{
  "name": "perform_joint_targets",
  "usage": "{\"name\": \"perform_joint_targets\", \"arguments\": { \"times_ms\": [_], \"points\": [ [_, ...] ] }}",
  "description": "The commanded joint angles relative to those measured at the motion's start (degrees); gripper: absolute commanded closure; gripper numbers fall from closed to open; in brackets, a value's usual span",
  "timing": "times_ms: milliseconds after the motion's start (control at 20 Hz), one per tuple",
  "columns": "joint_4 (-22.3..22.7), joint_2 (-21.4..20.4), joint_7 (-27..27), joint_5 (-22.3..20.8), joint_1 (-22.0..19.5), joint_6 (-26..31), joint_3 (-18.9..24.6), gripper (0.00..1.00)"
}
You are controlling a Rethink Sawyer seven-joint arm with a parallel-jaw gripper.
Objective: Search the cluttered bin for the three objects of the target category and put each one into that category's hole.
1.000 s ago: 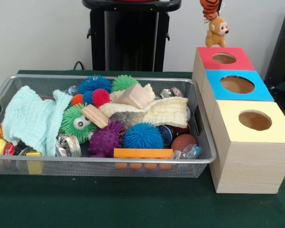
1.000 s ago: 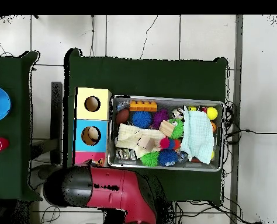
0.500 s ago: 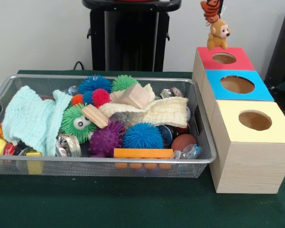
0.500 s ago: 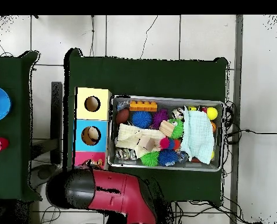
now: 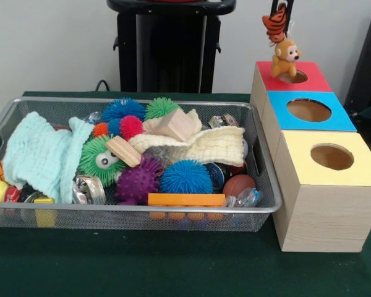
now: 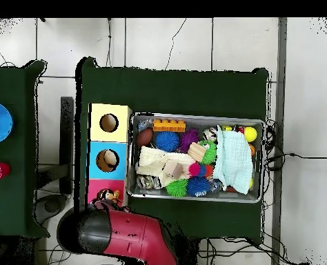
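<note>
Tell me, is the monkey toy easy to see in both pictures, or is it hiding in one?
Front view: the monkey toy shows clearly, hanging over the red box. Overhead view: only a bit of it peeks out, because the red and black arm covers most of that corner and the box under it.

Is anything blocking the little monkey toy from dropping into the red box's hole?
Nothing visible blocks it. The small orange plush monkey hangs from the claw right over the round hole in the red-topped wooden box, and the hole looks open, with the monkey's feet right at it.
</note>
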Motion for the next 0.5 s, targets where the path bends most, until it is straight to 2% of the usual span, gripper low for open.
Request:
{"name": "perform_joint_targets", "arguments": {
  "times_ms": [50,500],
  "points": [
    [6.52,3.2,13.95,4.83,-0.73,-5.71,3.42,1.0],
    [7.46,4.36,14.07,7.42,0.54,-7.59,3.82,1.0]
  ]
}}
